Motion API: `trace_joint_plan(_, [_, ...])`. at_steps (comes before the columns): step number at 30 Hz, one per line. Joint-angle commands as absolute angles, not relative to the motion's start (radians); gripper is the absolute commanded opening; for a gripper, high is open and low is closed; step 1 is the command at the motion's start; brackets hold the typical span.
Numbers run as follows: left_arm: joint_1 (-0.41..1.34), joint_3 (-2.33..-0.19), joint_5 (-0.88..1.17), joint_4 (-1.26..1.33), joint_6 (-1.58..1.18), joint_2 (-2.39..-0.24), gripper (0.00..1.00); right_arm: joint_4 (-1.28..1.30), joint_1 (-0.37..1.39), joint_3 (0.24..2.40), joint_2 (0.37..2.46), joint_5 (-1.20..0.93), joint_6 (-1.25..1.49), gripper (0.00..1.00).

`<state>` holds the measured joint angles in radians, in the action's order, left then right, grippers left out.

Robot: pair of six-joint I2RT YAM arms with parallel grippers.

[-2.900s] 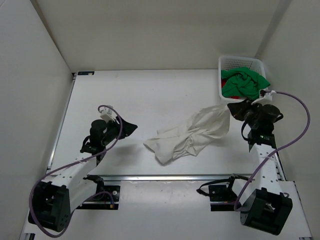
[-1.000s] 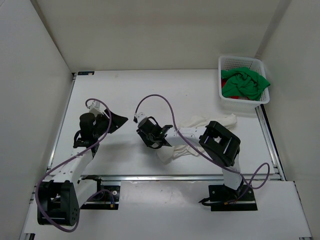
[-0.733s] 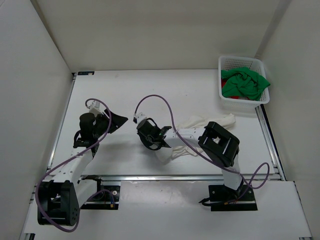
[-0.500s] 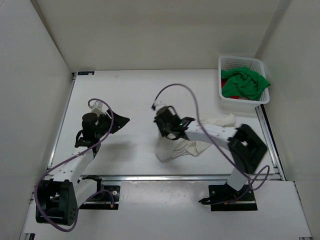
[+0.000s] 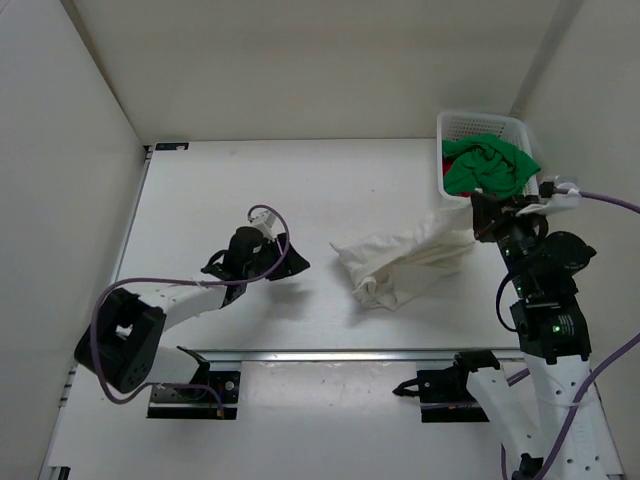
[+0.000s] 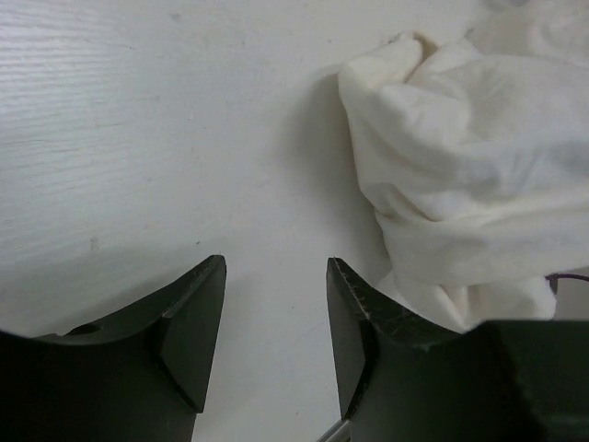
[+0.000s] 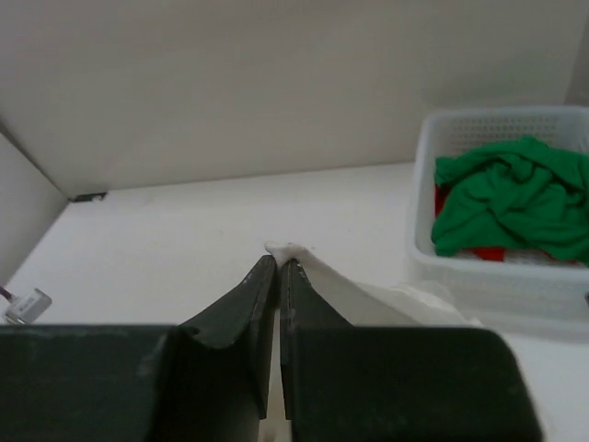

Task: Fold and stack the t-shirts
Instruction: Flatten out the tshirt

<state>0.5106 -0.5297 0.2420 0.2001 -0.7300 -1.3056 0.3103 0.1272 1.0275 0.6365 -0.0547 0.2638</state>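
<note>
now clamped on a pinch of the white t-shirt [image 5: 400, 265], the right gripper [image 7: 279, 265] has swung back from mid-table [image 5: 250, 190] to beside the basket [image 5: 450, 125], drawing the cloth into a raised band. the left gripper [image 6: 271, 276], jaws apart and empty, has advanced to just short of the shirt's low end. green t-shirt [image 5: 488, 165] and red t-shirt [image 7: 479, 251] remain in the basket. spreading, not folding, appears to be the step in hand.

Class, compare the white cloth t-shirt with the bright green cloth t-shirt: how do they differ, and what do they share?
The white cloth t-shirt is held up at one end, slanting down towards the table; the bright green cloth t-shirt sits bunched in the white plastic mesh basket. The right hand pinches the white one; no hand touches the green one. Both are crumpled, unfolded.
</note>
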Motion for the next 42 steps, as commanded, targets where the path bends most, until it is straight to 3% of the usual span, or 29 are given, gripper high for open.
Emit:
trace_joint_plan(1, [0.569,-0.603,0.186,0.242,-0.721,-1.377,0.58,0.471,0.097,0.954,0.611,-0.067,0.236,0.01])
trace_joint_plan(4, [0.636,-0.655,0.173,0.275,-0.739,-1.465,0.62,0.553,0.178,0.953,0.581,0.226,0.229,0.0])
trace_joint_plan(8, [0.689,-0.712,0.21,0.365,-0.785,-1.546,0.72,0.586,0.262,0.959,0.537,0.437,0.209,0.0])
trace_joint_plan(16, [0.727,-0.853,0.166,0.359,-0.793,-1.733,0.82,0.569,0.348,0.924,0.541,0.436,0.198,0.0])
trace_joint_plan(18, [0.726,-0.908,0.164,0.348,-0.785,-1.791,0.77,0.563,0.341,0.927,0.557,0.405,0.192,0.0])
trace_joint_plan(20, [0.719,-0.94,0.185,0.347,-0.793,-1.834,0.48,0.554,0.318,0.92,0.569,0.355,0.198,0.0])
trace_joint_plan(21, [0.704,-0.943,0.195,0.351,-0.798,-1.842,0.29,0.539,0.31,0.917,0.577,0.319,0.195,0.0])
trace_joint_plan(22, [0.692,-0.945,0.212,0.357,-0.804,-1.832,0.16,0.522,0.289,0.902,0.584,0.267,0.201,0.0])
trace_joint_plan(23, [0.683,-0.946,0.207,0.335,-0.795,-1.791,0.09,0.506,0.266,0.893,0.591,0.221,0.216,0.01])
trace_joint_plan(26, [0.635,-0.983,0.123,0.202,-0.723,-1.631,0.05,0.442,0.213,0.879,0.653,0.07,0.235,0.0])
trace_joint_plan(30, [0.559,-1.206,0.037,-0.087,-0.588,-1.493,0.05,0.335,0.179,0.917,0.79,-0.078,0.27,0.0])
trace_joint_plan(34, [0.471,-1.553,0.028,-0.362,-0.486,-1.473,0.01,0.252,0.21,1.135,0.966,-0.15,0.291,0.01])
trace_joint_plan(38, [0.446,-1.84,-0.041,-0.581,-0.425,-1.503,0.04,0.259,0.259,1.411,1.077,-0.184,0.25,0.0])
trace_joint_plan(40, [0.445,-1.87,-0.083,-0.627,-0.387,-1.474,0.05,0.258,0.282,1.454,1.077,-0.204,0.238,0.0])
trace_joint_plan(42, [0.44,-1.751,-0.147,-0.597,-0.377,-1.364,0.09,0.235,0.357,1.375,1.031,-0.149,0.213,0.0])
